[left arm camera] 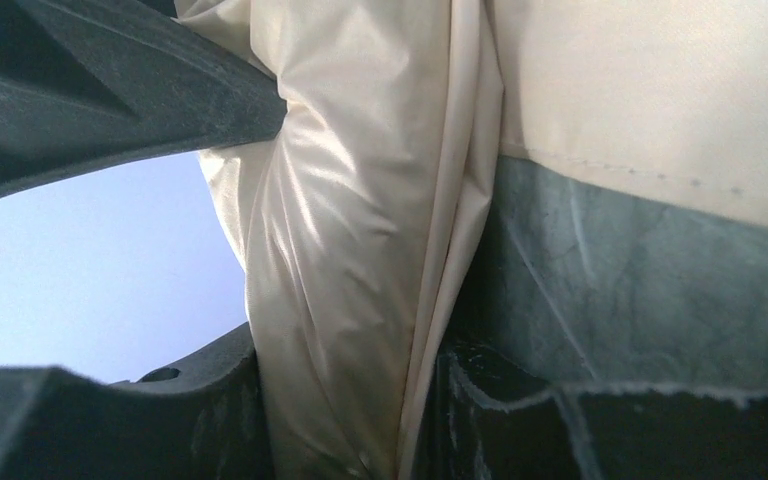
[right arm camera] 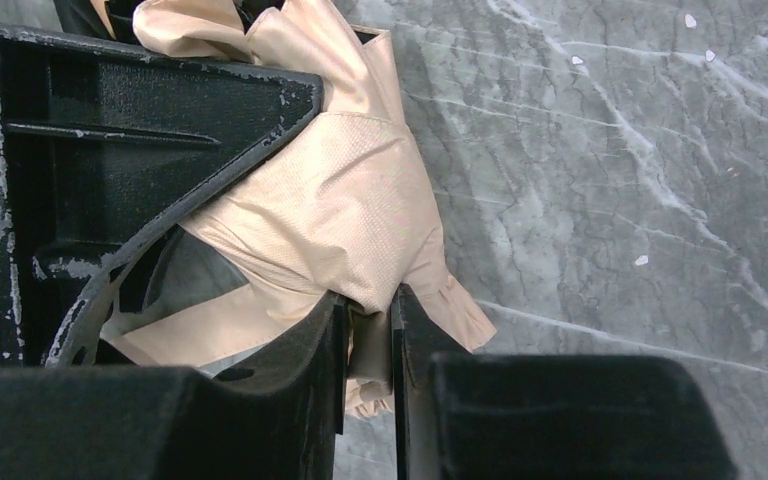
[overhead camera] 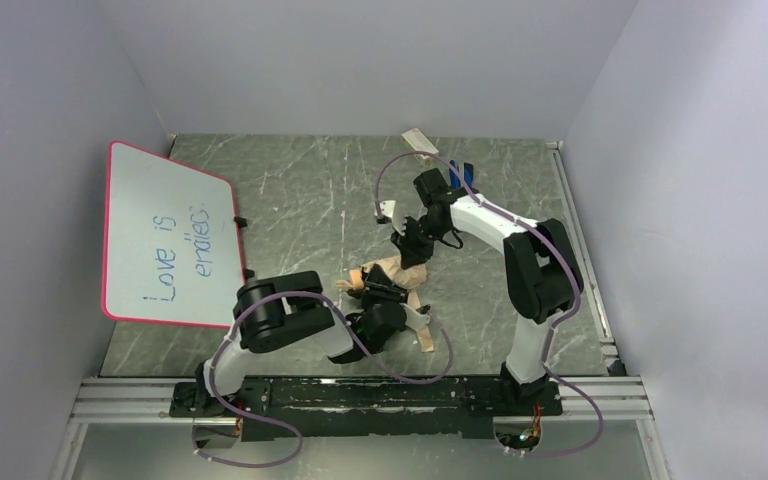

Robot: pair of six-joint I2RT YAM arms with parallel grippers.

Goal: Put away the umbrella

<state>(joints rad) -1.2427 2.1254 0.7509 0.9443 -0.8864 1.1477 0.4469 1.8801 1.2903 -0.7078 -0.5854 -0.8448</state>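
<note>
On grey marbled tabletop between pale walls, crumpled umbrella.

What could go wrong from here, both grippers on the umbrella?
1. The right gripper pinches only a thin fold of the umbrella fabric; it may slip out or tear if pulled.
2. The left gripper holds the umbrella's thick, bundled body, so opposed pulls could stretch it instead of folding it.
3. The loose strap lies by the left arm and could snag.

Beige umbrella, black fingers, grey marbled table.
</note>
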